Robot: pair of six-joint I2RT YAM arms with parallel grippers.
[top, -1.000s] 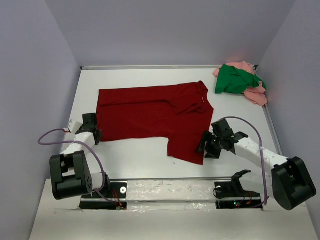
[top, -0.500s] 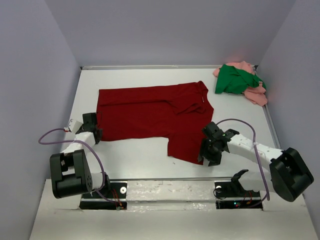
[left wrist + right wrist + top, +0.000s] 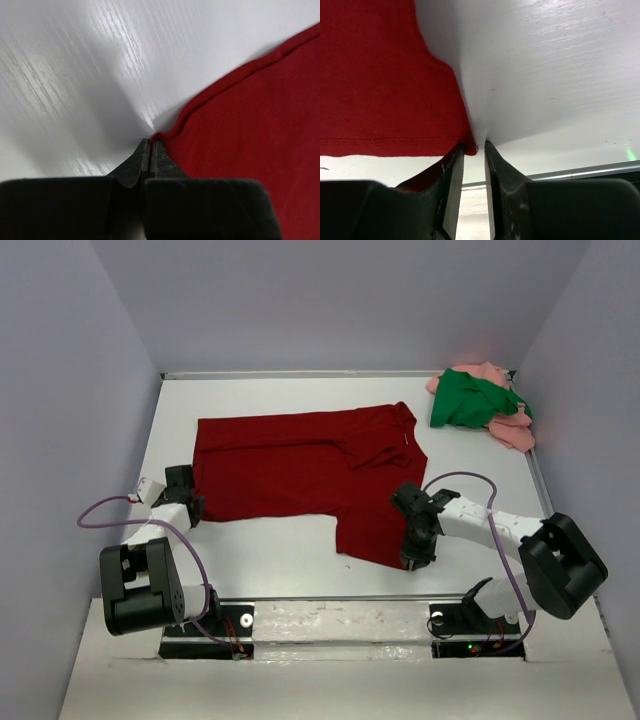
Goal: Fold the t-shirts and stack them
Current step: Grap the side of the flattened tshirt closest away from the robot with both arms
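The dark red t-shirt lies spread flat across the middle of the white table. My left gripper sits at its lower left corner. In the left wrist view that gripper is shut, with the red hem pinched at its tips. My right gripper is low at the shirt's lower right corner. In the right wrist view its jaws stand a narrow gap apart, with the corner of the red cloth just between the tips. The green t-shirt lies crumpled on the pink one at the far right.
Grey walls close the table on the left, back and right. The arms' mounting rail runs along the near edge, close behind my right gripper. Bare table shows between the red shirt and the rail.
My right gripper has swung left and nearer to me, onto the shirt's lower right corner, and its jaws have narrowed. The left arm and all the shirts have stayed put.
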